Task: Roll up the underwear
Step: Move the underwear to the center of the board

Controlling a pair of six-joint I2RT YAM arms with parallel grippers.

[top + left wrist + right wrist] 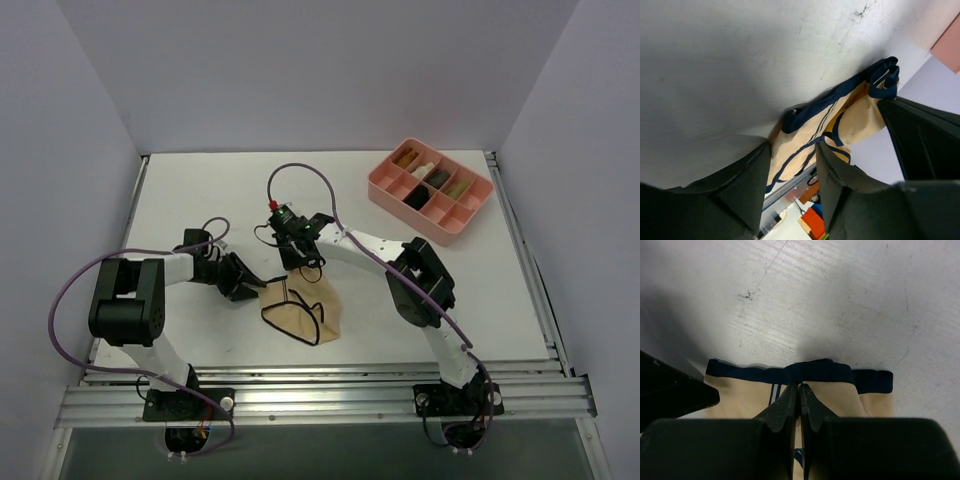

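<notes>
— White table (200,200), pale walls (320,70) on three sides. Where does the underwear (305,312) lie?

— Near the front middle of the table, between the two arms. It is tan with dark trim, mostly flat, and its far edge is drawn up toward the right arm.

— What is the right gripper (799,389) doing?

— Its fingers are nearly closed, pinching the dark band at the far edge of the cloth. The band bunches a little just at the tips.

— And the left gripper (794,150)?

— It is low at the left side of the cloth with its fingers (752,190) apart. The tan fabric and its trim show in the gap between them (whether a finger actually touches the cloth I cannot tell).

— Anything else on the table?

— A pink tray (410,215) with compartments sits at the far right, well apart from the cloth. A few small dark and cream items lie in its back compartments.
</notes>
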